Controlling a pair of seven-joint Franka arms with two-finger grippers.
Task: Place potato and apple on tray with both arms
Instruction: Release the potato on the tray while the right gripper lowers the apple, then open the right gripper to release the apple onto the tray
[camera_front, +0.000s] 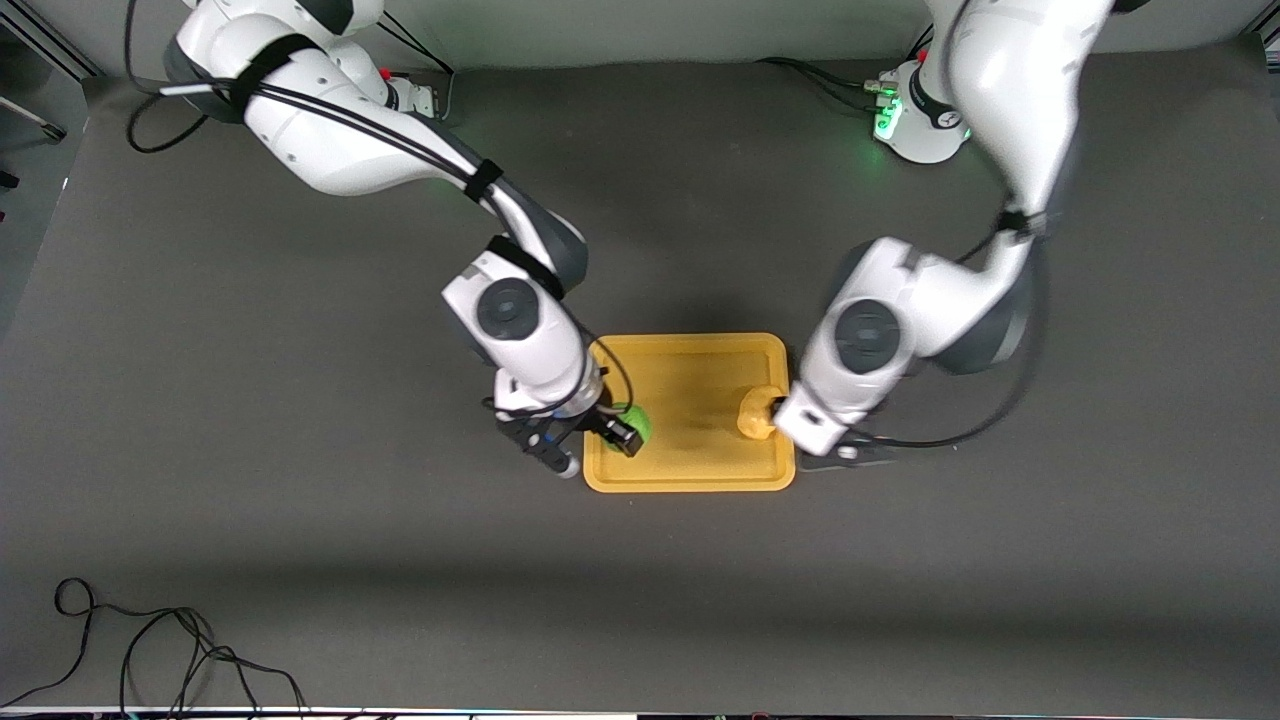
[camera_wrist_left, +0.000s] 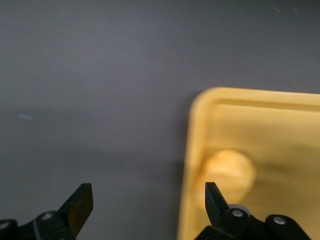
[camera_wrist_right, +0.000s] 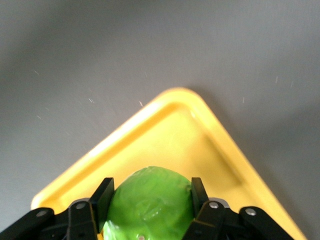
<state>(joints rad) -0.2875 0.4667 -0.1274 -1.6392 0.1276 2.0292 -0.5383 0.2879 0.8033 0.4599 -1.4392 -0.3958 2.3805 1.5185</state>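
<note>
The orange-yellow tray (camera_front: 690, 360) lies mid-table. The yellow-tan potato (camera_front: 753, 415) rests on the tray by the rim at the left arm's end. My left gripper (camera_wrist_left: 147, 202) is open wide over that rim, one finger (camera_wrist_left: 215, 197) beside the potato (camera_wrist_left: 227, 172) and the other over the bare table; it holds nothing. My right gripper (camera_front: 615, 432) is shut on the green apple (camera_wrist_right: 150, 205), its fingers pressed on both sides. The apple (camera_front: 636, 422) is over the tray's corner at the right arm's end, nearer the front camera. I cannot tell whether it touches the tray (camera_wrist_right: 175, 130).
The dark grey table mat (camera_front: 300, 500) surrounds the tray. Loose black cables (camera_front: 150, 650) lie at the table's edge nearest the front camera, toward the right arm's end. The arm bases stand at the table's back edge.
</note>
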